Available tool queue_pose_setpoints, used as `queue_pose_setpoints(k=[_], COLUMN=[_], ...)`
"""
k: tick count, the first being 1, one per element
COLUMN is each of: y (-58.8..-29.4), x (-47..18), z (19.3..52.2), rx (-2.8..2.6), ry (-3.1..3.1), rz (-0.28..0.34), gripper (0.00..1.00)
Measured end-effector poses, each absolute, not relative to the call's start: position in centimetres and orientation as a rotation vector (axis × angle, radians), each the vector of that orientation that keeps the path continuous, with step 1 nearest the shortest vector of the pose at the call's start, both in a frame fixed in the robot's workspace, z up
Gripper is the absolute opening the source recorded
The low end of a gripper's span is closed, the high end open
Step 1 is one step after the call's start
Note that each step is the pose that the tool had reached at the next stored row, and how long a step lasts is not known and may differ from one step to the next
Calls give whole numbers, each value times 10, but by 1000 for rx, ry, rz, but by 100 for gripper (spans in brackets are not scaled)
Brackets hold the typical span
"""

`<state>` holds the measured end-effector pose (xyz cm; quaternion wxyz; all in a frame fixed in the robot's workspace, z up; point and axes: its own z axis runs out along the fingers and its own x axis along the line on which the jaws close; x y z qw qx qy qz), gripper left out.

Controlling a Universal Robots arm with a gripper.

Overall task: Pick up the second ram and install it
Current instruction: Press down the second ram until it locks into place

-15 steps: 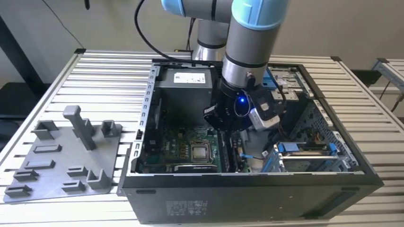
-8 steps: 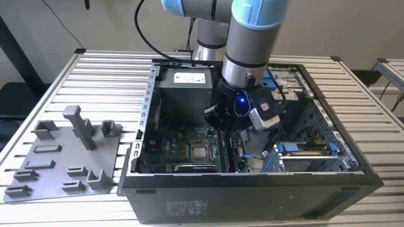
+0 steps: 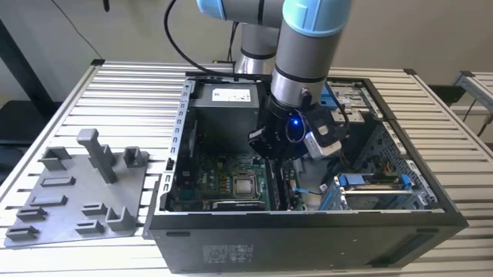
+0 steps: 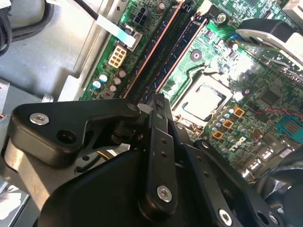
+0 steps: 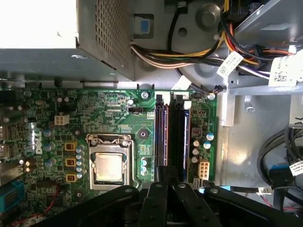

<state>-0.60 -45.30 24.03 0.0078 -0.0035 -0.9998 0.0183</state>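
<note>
- In the exterior view, the gripper (image 3: 279,154) is lowered inside the open computer case (image 3: 416,190), above the motherboard's memory slots, near the case's right-hand half in that view.
- In the second wrist view, the second ram (image 4: 161,52) is seen as a dark strip along the slots; the fingers (image 4: 160,118) are drawn together just over its end, though contact cannot be told.
- In the first wrist view, the stick (image 5: 163,135) lies beside the processor (image 5: 108,166). It is judged light, stiff and fragile, best held by its long edges.

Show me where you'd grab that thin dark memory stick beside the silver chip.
Pinch the second ram across its flat faces, mid-length on its exposed long edge, coming straight down into the case. It stands on edge in its slot, a neighbouring slot close beside it, leaving only that edge free.
</note>
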Motion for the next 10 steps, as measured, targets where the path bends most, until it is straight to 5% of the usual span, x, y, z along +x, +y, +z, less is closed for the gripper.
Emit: queue_pose_setpoints(k=[10], y=[-454], x=[-6], z=[240], rx=[132], ry=[-3127], rz=[3], gripper=[11])
